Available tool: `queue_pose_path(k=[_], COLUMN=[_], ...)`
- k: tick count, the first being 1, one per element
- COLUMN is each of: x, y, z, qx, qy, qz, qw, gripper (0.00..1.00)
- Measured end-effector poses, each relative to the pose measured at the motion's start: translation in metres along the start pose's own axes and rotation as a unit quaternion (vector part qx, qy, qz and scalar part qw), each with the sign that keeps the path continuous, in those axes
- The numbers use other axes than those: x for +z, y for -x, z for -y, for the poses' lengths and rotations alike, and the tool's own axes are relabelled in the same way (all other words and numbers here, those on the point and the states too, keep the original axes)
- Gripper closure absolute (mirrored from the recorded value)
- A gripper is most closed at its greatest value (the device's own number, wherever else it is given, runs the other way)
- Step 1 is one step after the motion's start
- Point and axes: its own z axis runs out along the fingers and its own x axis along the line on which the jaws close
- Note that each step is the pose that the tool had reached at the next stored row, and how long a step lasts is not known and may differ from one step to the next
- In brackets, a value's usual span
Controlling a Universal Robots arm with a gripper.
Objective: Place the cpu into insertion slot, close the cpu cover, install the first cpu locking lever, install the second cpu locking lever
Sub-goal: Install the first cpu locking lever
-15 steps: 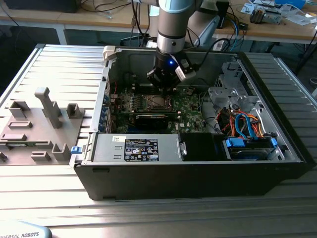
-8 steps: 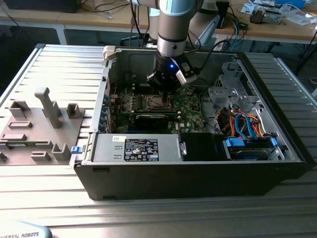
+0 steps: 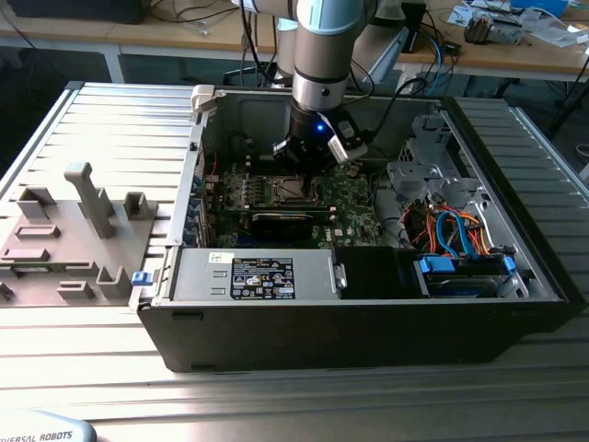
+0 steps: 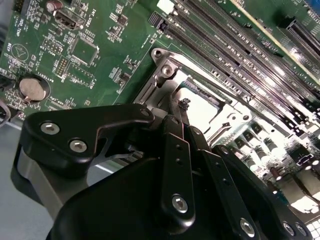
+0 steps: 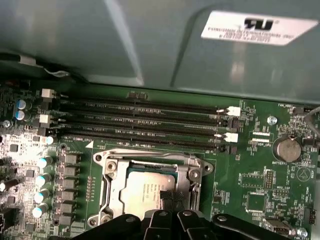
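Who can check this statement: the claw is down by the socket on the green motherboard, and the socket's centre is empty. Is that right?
No: the insertion slot is not empty. The first wrist view shows the cpu, silver-grey, inside the cut-out of the cpu cover. The claw is indeed down by it on the green motherboard.

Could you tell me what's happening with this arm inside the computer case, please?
The arm has its gripper down inside the open case, right over the socket on the green motherboard. The cpu already sits in the insertion slot, and the cpu cover appears to lie flat around it. In both wrist views the fingertips hang just above the chip's edge.
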Motion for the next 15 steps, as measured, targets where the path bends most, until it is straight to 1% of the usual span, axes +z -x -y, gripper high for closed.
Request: queue_pose_path(k=[6, 8, 15], x=[-0.0019, -0.0036, -0.0052], y=[0.0, 0.0, 0.0], z=[0.0006, 0.0006, 0.0006], qx=[0.0, 0.0, 0.0], qy=[-0.0001, -0.0001, -0.0001], qz=[-0.0001, -0.0001, -0.0001], qw=[1.0, 1.0, 1.0], gripper=[0.89, 0.89, 0.89])
